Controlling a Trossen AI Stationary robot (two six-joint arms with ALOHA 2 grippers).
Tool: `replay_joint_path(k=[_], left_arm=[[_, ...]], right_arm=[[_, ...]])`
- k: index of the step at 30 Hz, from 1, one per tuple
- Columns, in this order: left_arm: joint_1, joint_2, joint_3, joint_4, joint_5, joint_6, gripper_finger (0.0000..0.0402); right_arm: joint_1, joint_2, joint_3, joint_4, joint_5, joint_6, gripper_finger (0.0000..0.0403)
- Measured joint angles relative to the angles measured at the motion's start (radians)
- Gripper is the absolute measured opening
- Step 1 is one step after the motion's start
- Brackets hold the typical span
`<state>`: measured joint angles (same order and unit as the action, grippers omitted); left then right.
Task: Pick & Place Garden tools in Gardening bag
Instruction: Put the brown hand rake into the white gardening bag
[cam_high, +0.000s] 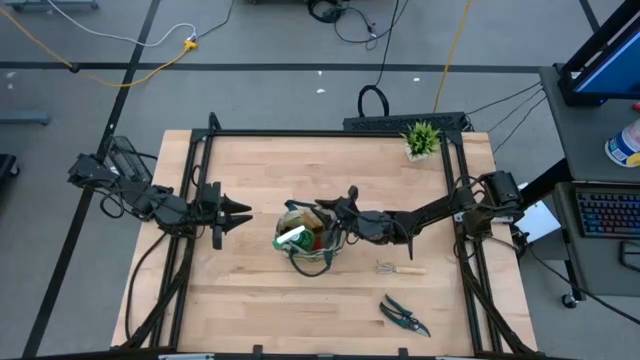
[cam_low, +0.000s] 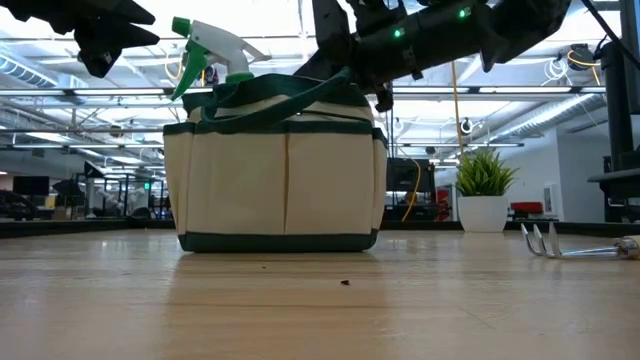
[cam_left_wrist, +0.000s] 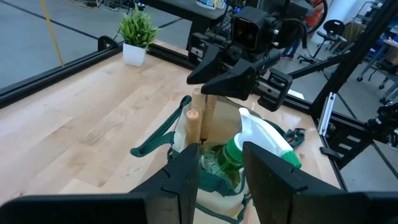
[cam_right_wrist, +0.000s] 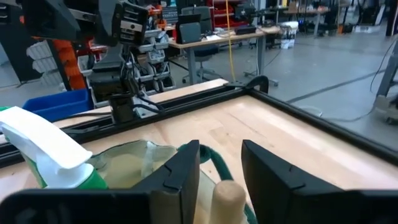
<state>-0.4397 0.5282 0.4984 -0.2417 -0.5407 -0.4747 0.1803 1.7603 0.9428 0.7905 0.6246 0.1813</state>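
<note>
The khaki gardening bag (cam_high: 308, 250) with dark green trim stands upright on its base at the table's middle; it also shows in the low view (cam_low: 275, 170). A green-and-white spray bottle (cam_high: 294, 238) and wooden tool handles (cam_left_wrist: 194, 124) stick up out of it. My right gripper (cam_high: 335, 210) hovers over the bag's far-right part, open, its fingers on either side of a wooden handle's top end (cam_right_wrist: 228, 193). My left gripper (cam_high: 242, 215) is open and empty, just left of the bag, pointing at it. A small wooden-handled rake (cam_high: 400, 268) and dark pruning shears (cam_high: 405, 315) lie flat on the table.
A small potted green plant (cam_high: 422, 140) stands at the table's far right corner. The black frame rails (cam_high: 330, 130) run along the table's edges. Bare wood lies near and left of the bag.
</note>
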Motion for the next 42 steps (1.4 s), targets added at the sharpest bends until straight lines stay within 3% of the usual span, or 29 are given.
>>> replay_joint_path(k=[11, 18, 23, 33, 42], left_arm=[[0.000, 0.000, 0.000, -0.002, 0.000, 0.003, 0.0129], [0.000, 0.000, 0.000, -0.002, 0.000, 0.025, 0.0129], [0.000, 0.001, 0.000, 0.000, 0.000, 0.024, 0.0129], [0.000, 0.002, 0.000, 0.008, 0.000, -0.006, 0.0129], [0.000, 0.002, 0.000, 0.011, -0.019, -0.083, 0.0129]], right_arm=[[0.053, -0.152, 0.000, -0.028, 0.007, -0.176, 0.0128], [0.166, -0.310, 0.000, -0.363, 0.007, -0.175, 0.0128], [0.247, -0.413, 0.000, -0.641, 0.007, -0.024, 0.0128], [0.348, -0.529, 0.000, -1.031, -0.005, 0.345, 0.0128], [0.371, -0.643, 0.000, -1.333, -0.318, 0.803, 0.0128]])
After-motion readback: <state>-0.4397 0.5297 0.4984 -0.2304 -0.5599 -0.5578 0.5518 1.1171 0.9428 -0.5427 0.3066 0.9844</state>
